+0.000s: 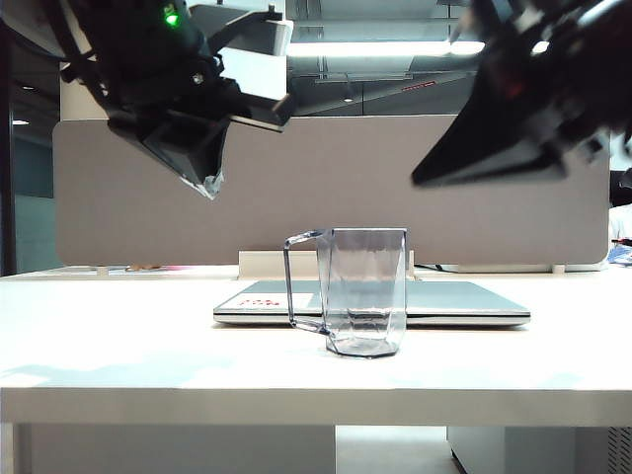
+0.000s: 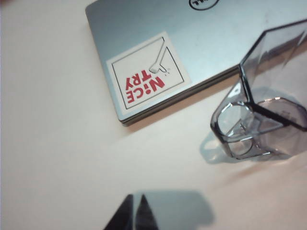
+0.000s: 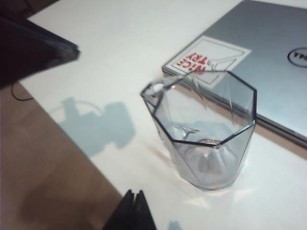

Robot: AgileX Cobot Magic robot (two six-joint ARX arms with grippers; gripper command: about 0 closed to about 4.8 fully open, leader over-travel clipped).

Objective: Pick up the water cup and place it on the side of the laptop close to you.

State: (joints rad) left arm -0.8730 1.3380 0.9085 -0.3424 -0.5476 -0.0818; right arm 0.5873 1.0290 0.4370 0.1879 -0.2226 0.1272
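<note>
bg: grey partition panel (image 1: 336, 188) | white table (image 1: 118, 336) | ceiling strip light (image 1: 365, 47) on | brown floor (image 3: 43, 182)

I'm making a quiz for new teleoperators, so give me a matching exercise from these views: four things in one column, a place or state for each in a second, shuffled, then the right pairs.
Things:
1. clear grey-tinted faceted plastic water cup
2. thin silver-grey laptop
3. white-and-red sticker
4. left gripper

Places or states:
A. lid shut, lying flat on the white table
B. jaws shut, raised above the table, holding nothing
C. upright and empty, on the table in front of the laptop
D. stuck at a corner of the laptop lid

Pairs: 1-C, 2-A, 3-D, 4-B
</note>
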